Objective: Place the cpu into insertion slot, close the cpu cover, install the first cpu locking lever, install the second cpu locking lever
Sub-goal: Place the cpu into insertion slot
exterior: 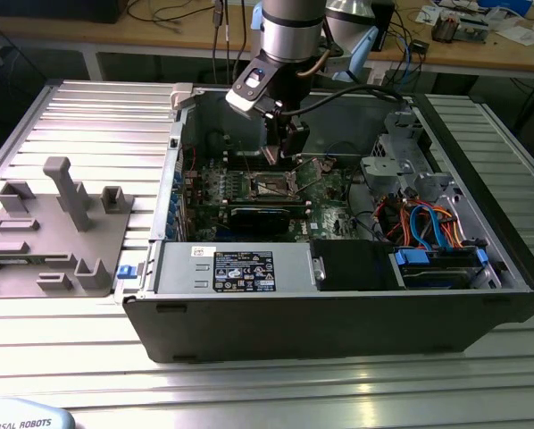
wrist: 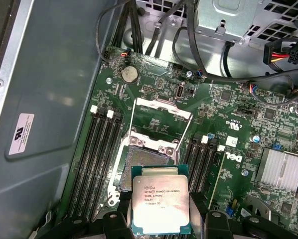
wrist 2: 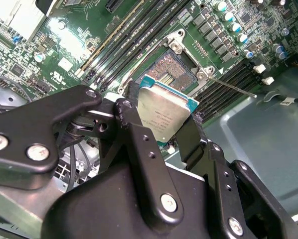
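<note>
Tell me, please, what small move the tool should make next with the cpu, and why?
Probably shift the cpu sideways until it sits square over the slot, before any lowering. The tool grips the cpu by two edges, clear of the board. In the first wrist view it overlaps only part of the slot, and the cover is open.

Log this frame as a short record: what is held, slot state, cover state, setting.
end effector: shut on the cpu, gripping two opposite edges
cpu position: held clear of the insertion slot, not seated
insertion slot: bare, contacts exposed
cpu cover: swung open, off the slot
setting: green motherboard inside an open computer case
</note>
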